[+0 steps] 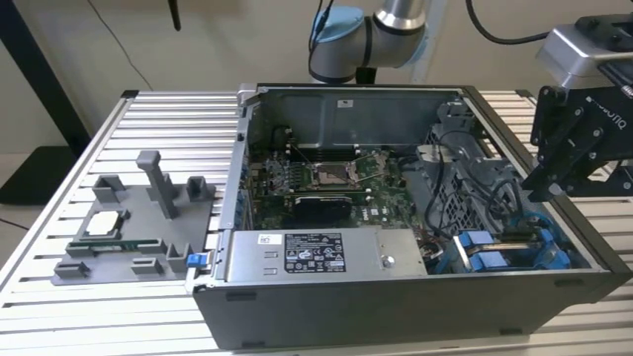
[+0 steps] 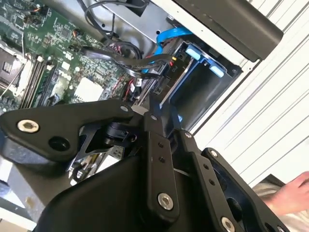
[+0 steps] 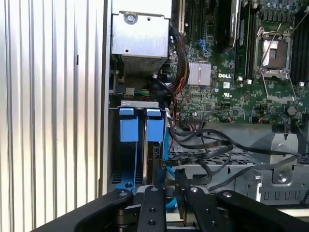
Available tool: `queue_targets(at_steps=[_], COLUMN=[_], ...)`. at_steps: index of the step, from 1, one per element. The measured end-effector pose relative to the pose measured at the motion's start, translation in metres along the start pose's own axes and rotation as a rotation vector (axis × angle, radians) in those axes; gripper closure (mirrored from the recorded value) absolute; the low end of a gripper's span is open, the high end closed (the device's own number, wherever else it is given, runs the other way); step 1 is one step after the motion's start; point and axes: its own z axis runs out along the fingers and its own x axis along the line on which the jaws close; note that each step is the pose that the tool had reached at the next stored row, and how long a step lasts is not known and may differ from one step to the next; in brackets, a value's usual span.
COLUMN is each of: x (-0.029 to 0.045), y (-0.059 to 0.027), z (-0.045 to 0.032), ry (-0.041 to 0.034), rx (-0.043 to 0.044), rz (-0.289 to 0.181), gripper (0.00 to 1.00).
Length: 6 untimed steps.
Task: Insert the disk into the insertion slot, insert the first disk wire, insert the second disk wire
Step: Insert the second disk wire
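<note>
Disk (image 3: 128, 182): one, as far as its blue frame shows, standing edge-on inside the insertion slot (image 1: 514, 248) at the near corner of the computer case (image 1: 396, 311) on the exterior view's right. How deep it sits cannot be told.

From the exterior view's left, one grey parts tray (image 1: 138, 263) lies on the slatted table (image 1: 59, 311) just beside the case. Inside the open case come one motherboard (image 1: 327, 178) and one silver power-supply box (image 1: 322, 254) along the near wall. Two blue tabs (image 3: 129, 126) top the slot, side by side, with black cables (image 3: 207, 145) looping beside them.

One gripper (image 1: 550, 185) hangs over the case's right-hand edge, above the slot. Its fingertips (image 2: 153, 116) are apart; they pinch nothing. One hand (image 2: 289, 193) rests on the table.
</note>
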Motion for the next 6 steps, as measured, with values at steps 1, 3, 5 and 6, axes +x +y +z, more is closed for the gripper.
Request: queue_targets(at_steps=[1,3,5,6], x=[0.0000,0.0000,0.0000,0.0000], y=[0.0000,0.0000,0.0000,0.0000], z=[0.0000,-0.0001,-0.0001,-0.0001], ry=[0.0000,0.0002,0.0001,0.0001], rx=[0.0000,-0.0002,-0.0004,-0.0004], rz=[0.000,0.000,0.000,0.000], gripper=[0.00,0.00,0.00,0.00])
